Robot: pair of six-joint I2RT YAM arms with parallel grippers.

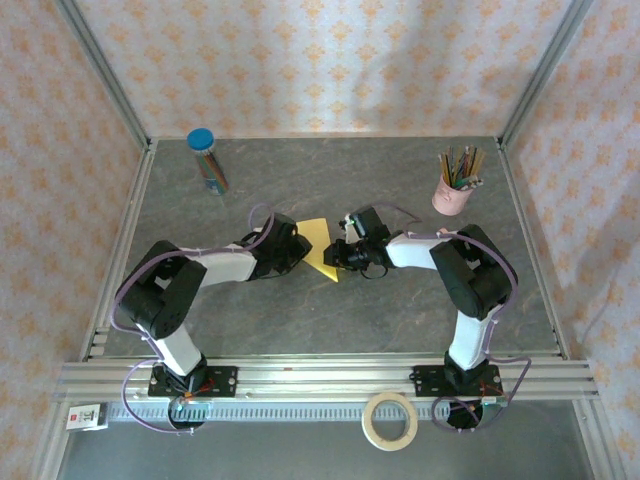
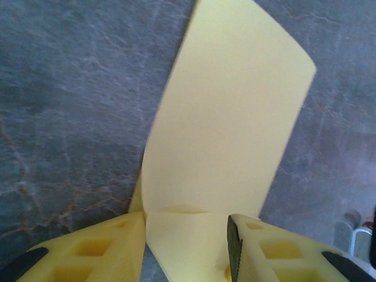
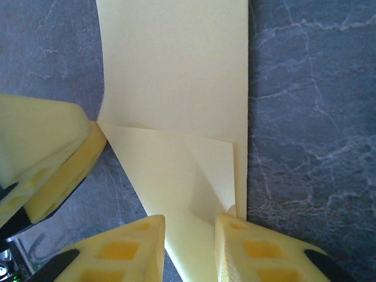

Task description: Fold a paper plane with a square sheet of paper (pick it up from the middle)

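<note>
The square sheet of paper (image 1: 318,236) is yellow and lies partly folded at mid-table, showing as a pointed triangle from above. My left gripper (image 1: 298,246) meets it from the left and my right gripper (image 1: 341,256) from the right. In the left wrist view the sheet (image 2: 229,117) bends upward beyond a cross crease. The left gripper (image 2: 185,238) stands open with the paper's narrow end between its fingers, brushing both. In the right wrist view a folded flap (image 3: 211,176) lies on the sheet, and the right gripper (image 3: 189,235) is open astride it. The paper plane is not finished yet.
A clear tube of pencils with a blue lid (image 1: 208,160) stands at the back left. At the back right is a pink cup of pencils (image 1: 453,192). A roll of tape (image 1: 390,420) lies in front of the near rail. Metal frame rails (image 1: 130,220) border the grey table.
</note>
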